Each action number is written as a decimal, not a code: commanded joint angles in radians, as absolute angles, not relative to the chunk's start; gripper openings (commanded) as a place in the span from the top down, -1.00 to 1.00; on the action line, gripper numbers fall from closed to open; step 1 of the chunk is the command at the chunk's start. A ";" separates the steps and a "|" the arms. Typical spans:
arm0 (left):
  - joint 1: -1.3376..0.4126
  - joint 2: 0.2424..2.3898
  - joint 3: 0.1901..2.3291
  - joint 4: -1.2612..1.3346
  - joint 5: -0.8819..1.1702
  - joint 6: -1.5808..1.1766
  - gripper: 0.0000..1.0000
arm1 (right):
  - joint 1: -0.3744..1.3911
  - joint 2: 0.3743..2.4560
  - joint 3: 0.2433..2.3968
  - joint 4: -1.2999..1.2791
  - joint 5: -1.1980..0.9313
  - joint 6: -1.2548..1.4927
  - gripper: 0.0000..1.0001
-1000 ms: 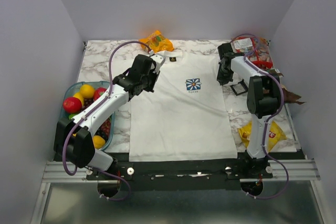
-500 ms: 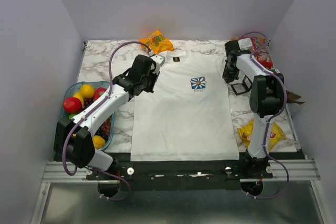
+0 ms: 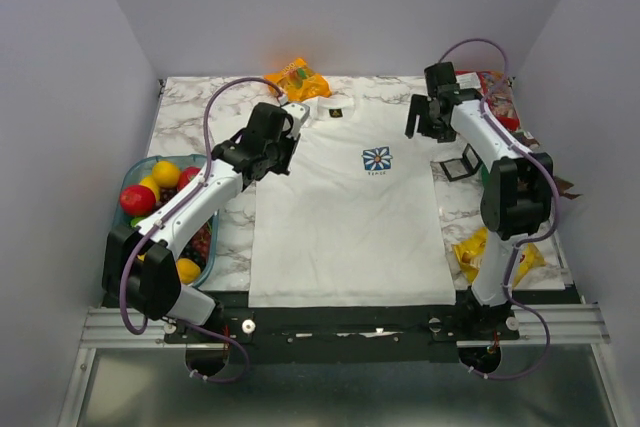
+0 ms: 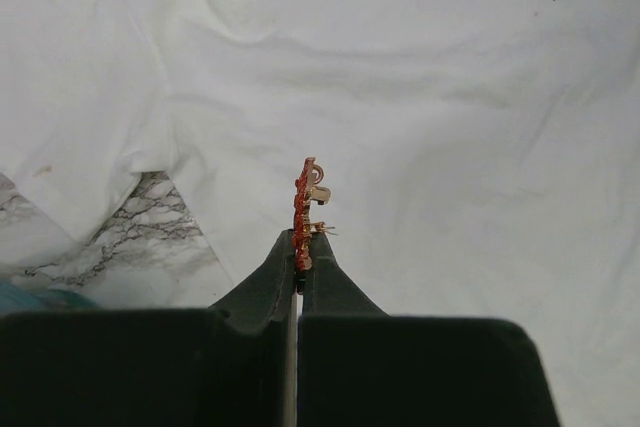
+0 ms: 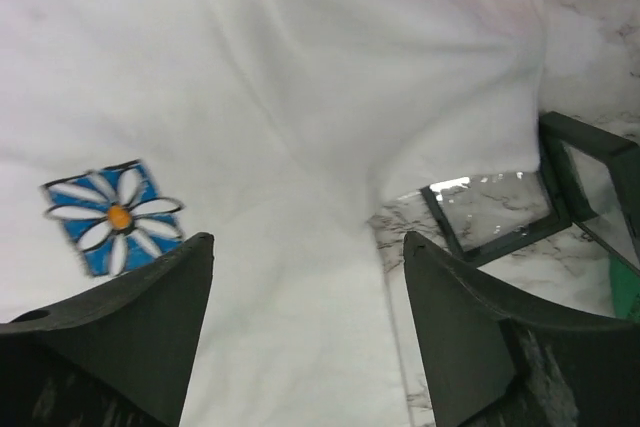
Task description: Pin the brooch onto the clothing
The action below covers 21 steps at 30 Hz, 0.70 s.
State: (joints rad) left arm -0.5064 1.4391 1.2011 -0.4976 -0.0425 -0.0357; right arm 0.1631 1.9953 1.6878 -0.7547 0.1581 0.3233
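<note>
brooch (image 4: 303, 209): you see it edge-on in the left wrist view, red-orange face to the left and gold pin hardware to the right; it hangs above the white fabric and, as far as i can judge, does not touch it
left pincer (image 4: 297, 247): clamped tight on the brooch's lower edge, with the rest of the piece standing clear above the tips
clothing (image 3: 345, 227): the white t-shirt lies flat and face up on the counter (image 3: 190, 107), collar at the far side, hem near the arm bases; your brooch is over the chest on the left arm's side, close to the sleeve, with the daisy print (image 3: 377, 159) off toward the other side
right pincer (image 5: 308, 247): jaws spread wide with nothing between them, hovering over the fold under the shirt's sleeve on its own side, next to a black-framed clear box (image 5: 500, 212)
around: an orange snack bag (image 3: 297, 78) just beyond the collar, a yellow bag (image 3: 520, 257) near the right arm's base
done, by my reading: the brooch is in hand and over the shirt, and the shirt is spread out
left for you: lower the brooch to the fabric, pass the pin through the cloth, close the clasp, let go
cannot tell: whether the pin is swung open; it is too small to make out
</note>
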 commanded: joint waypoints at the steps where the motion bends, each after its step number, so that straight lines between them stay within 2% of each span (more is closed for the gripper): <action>1: -0.422 1.445 1.232 -0.483 -0.005 -0.072 1.00 | 0.316 1.924 1.700 -0.660 0.103 0.246 -0.68; 12: -0.362 1.534 1.246 -0.503 -0.015 -0.078 1.00 | 0.593 2.132 1.971 -0.589 -0.058 0.186 -0.59; 16: -0.316 1.539 1.244 -0.488 0.069 -0.107 1.00 | 0.633 2.250 2.084 -0.662 -0.055 0.179 -0.49; 21: -0.278 1.545 1.236 -0.471 0.116 -0.130 1.00 | 0.658 2.310 2.085 -0.670 -0.052 0.201 -0.39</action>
State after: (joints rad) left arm -0.3038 1.5429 1.2125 -0.4969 0.0406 -0.0963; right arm 0.6437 2.2715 2.0617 -0.6262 -0.0399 0.2039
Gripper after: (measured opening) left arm 0.033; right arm 0.705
